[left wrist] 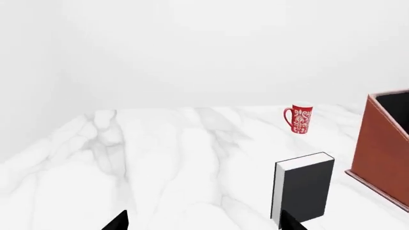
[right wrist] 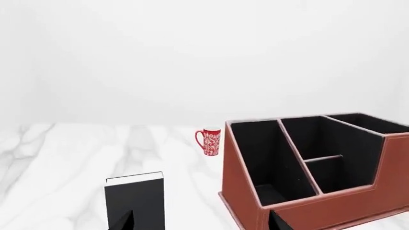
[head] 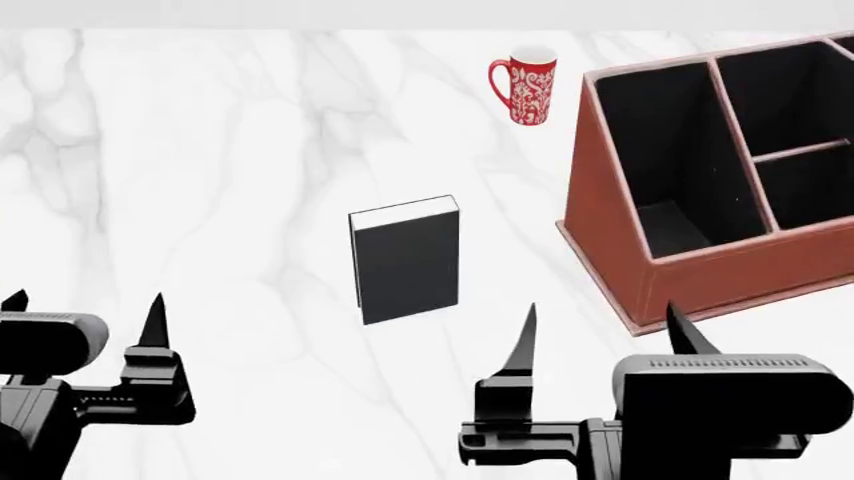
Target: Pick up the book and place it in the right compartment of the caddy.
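The black book [head: 407, 260] stands upright on the white marble table [head: 200, 150], its white page edges facing up. To its right is the reddish-brown caddy [head: 601, 200], whose black-lined compartments are all empty. My left gripper [head: 86, 300] is open near the table's front left, well apart from the book. My right gripper [head: 601, 318] is open in front of the caddy's near corner, holding nothing. The left wrist view shows the book [left wrist: 307, 189] beyond the far fingertip and the caddy [left wrist: 383, 153]. In the right wrist view, the book [right wrist: 135, 201] and caddy [right wrist: 332, 211] flank my open gripper [right wrist: 201, 221].
A red patterned mug [head: 527, 85] stands at the back of the table, behind the book and just left of the caddy's far corner. It also shows as the mug [left wrist: 299, 118] and the mug [right wrist: 210, 141]. A plain white wall lies beyond the table.
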Robot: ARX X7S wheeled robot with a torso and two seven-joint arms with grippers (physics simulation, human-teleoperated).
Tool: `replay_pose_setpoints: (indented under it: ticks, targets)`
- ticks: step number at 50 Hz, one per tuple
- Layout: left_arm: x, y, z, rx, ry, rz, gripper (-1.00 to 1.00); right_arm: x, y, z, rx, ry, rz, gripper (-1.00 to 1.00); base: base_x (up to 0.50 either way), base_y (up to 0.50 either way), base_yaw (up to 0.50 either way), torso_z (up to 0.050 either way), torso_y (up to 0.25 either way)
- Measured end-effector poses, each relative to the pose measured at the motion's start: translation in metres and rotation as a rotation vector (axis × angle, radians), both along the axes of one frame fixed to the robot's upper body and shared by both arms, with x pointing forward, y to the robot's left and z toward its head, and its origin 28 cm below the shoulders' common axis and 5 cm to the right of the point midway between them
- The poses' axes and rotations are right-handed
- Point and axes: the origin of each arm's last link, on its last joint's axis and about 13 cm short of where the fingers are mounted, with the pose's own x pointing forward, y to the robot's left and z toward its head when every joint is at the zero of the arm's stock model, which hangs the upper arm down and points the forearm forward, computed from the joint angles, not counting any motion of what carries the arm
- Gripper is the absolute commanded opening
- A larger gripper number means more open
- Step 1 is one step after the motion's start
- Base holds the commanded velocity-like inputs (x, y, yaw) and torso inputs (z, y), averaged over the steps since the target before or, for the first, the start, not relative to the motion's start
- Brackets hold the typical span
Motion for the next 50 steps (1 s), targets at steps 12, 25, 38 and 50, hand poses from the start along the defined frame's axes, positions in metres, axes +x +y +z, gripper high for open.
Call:
replay_pose_setpoints:
  ticks: [12,25,38,50]
  targets:
    - [0.0,0.003,0.013,0.017,-0.015,0.016,1.0,0.0,0.0,0.011,-0.012,-0.007,0.01,1.0,0.0,-0.45,0.0,0.0,0.0]
    - [0.001,0.002,0.017,0.015,-0.021,0.008,1.0,0.0,-0.003,0.018,-0.027,-0.02,-0.01,1.0,0.0,-0.39,0.0,0.0,0.0]
    - [0.001,0.006,0.021,0.024,-0.035,0.033,1.0,0.0,0.001,0.022,-0.061,-0.012,0.006,1.0,0.38,0.0,0.0,0.0,0.0]
    - [0.001,0.009,0.025,0.025,-0.045,0.047,1.0,0.0,0.003,0.026,-0.079,-0.015,0.011,1.0,0.5,0.0,0.0,0.0,0.001]
